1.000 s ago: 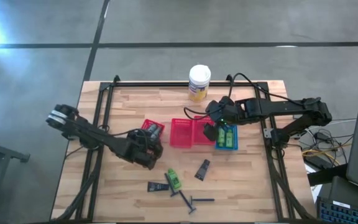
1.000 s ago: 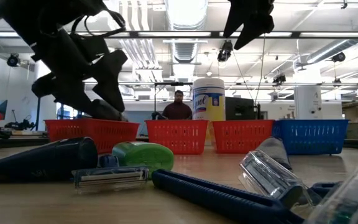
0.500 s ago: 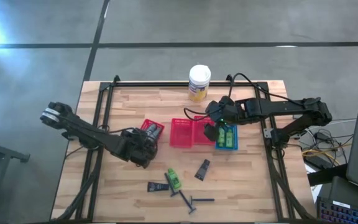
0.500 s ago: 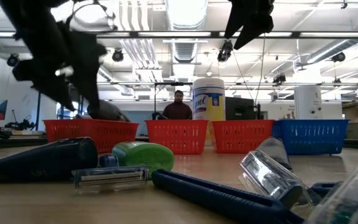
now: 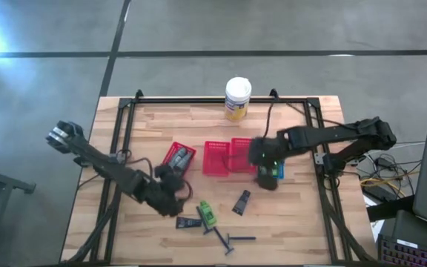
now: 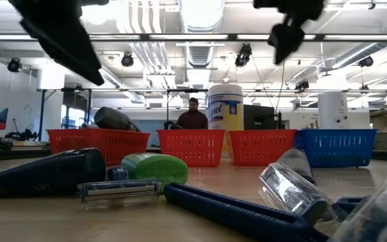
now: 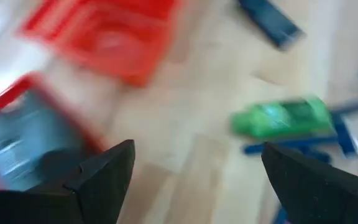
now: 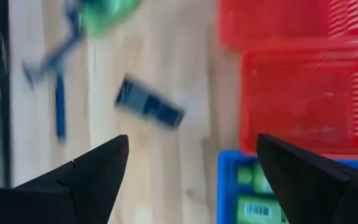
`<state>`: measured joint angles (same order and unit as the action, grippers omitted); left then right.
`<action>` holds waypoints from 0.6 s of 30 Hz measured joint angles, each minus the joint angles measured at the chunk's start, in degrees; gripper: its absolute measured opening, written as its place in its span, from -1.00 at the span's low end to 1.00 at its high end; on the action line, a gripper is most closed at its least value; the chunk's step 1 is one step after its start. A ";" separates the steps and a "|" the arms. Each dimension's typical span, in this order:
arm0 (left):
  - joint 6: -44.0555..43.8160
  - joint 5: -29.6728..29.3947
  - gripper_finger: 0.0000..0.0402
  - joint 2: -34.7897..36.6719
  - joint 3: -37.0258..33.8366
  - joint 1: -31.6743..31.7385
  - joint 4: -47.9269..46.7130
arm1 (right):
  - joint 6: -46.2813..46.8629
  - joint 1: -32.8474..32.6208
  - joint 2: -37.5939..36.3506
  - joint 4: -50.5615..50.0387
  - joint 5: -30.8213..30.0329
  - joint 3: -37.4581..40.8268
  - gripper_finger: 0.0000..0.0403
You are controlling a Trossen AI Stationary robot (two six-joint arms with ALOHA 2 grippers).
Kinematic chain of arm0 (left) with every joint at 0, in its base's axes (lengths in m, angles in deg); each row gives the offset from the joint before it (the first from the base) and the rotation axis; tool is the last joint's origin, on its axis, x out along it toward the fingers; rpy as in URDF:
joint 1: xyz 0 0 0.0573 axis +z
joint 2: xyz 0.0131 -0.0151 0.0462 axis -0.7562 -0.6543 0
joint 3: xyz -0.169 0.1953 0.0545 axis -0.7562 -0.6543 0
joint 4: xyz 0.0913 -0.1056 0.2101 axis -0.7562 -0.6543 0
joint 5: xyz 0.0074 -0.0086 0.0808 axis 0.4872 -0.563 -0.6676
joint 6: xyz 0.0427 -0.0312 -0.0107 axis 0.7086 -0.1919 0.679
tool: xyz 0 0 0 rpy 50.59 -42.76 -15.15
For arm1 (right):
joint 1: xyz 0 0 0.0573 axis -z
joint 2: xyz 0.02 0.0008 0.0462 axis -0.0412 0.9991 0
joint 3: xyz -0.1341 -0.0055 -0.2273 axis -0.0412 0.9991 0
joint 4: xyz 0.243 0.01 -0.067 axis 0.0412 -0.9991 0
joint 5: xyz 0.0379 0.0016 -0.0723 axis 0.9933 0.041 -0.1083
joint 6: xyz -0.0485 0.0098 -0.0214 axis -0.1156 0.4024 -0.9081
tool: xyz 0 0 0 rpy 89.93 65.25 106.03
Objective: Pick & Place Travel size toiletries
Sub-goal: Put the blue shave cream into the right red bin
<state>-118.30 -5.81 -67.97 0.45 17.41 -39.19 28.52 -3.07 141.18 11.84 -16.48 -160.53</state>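
Loose toiletries lie near the table's front edge: a green tube, a dark tube, a dark packet and three thin razors. Grey tubes lie in the left red basket, green tubes in the blue basket. My left gripper hangs open between the left red basket and the green tube, holding nothing. My right gripper hangs open over the blue basket's near end, beside the dark packet, also holding nothing.
Two more red baskets stand side by side between the left red basket and the blue one. A white-lidded yellow canister stands at the table's far edge. Black rails run along the table's left and right sides. A person shows far behind the table.
My left gripper has left the left red basket, risen and gone toward the table's near edge and the green tube, rolling as it went. My right gripper has gone from the far part of the blue basket toward the near edge, turning as it went. Both stayed open.
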 joint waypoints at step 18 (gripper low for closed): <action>-5.99 3.16 0.76 -9.24 2.77 -6.17 9.05 | -38.41 -13.47 11.77 20.52 -4.76 12.98 0.46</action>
<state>-124.29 -2.65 -77.21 3.22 11.24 -30.15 -9.90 -16.54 152.95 32.36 -21.24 -147.56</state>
